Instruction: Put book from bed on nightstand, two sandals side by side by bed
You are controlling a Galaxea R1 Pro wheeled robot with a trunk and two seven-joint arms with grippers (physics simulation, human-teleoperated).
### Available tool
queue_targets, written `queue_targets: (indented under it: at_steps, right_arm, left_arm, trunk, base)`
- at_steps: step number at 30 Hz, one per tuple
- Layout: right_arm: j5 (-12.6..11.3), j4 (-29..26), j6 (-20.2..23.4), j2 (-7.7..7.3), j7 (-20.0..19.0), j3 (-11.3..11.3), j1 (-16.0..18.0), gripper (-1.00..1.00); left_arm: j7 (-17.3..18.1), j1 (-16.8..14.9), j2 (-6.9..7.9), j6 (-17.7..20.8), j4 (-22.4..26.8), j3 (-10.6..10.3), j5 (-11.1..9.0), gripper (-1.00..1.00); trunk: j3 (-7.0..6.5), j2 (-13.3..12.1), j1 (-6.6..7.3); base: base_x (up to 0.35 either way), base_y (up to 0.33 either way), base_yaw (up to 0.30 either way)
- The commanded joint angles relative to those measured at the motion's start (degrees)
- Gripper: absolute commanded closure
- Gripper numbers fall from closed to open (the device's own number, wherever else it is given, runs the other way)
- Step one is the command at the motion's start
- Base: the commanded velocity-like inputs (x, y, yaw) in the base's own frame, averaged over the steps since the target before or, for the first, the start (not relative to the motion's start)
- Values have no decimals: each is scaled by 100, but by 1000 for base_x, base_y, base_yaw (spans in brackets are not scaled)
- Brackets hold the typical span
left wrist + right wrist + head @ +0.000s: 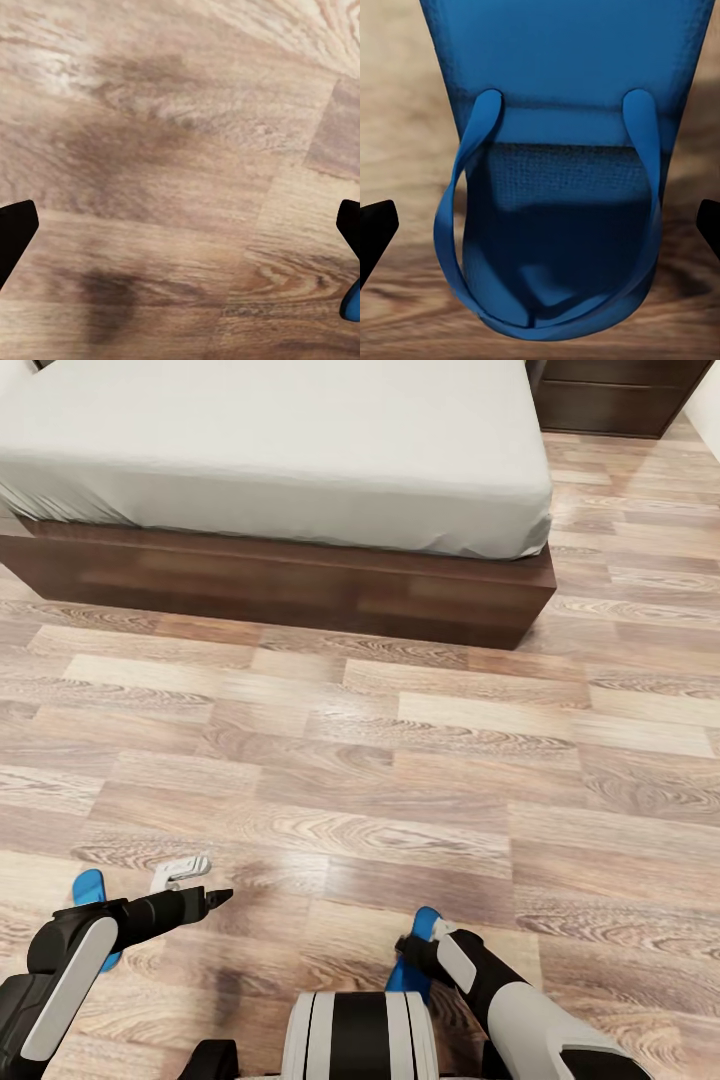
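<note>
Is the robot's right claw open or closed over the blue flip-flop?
Open. The right gripper has its black fingertips far apart, with the sandal lying between them, untouched.

No lettering, label, brand, number or sign can be read anywhere: not on the bed [280,480], the wood-plank floor [400,780] before it, or the blue sandal [562,172].

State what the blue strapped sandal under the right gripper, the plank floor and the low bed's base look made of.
Blue sandal: likely matte foam or rubber, with a finely pebbled sole and smooth thin straps. Plank floor: wood or wood-look laminate, with printed-looking grain and a slight sheen. Bed base: dark brown wood with faint grain and a satin finish.
</note>
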State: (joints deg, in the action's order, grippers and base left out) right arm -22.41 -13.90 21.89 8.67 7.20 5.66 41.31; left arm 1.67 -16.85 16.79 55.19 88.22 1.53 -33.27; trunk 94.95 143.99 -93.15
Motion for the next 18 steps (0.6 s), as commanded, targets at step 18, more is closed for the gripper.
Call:
queue_targets:
  at_steps: [18]
  right_arm:
    - [-17,17,19,3,36,49,-1,-100]
  left_arm:
    - [18,-2,0,27,24,6,5,-100]
  trunk:
    - [137,9,-14]
  base:
    - [0,0,0]
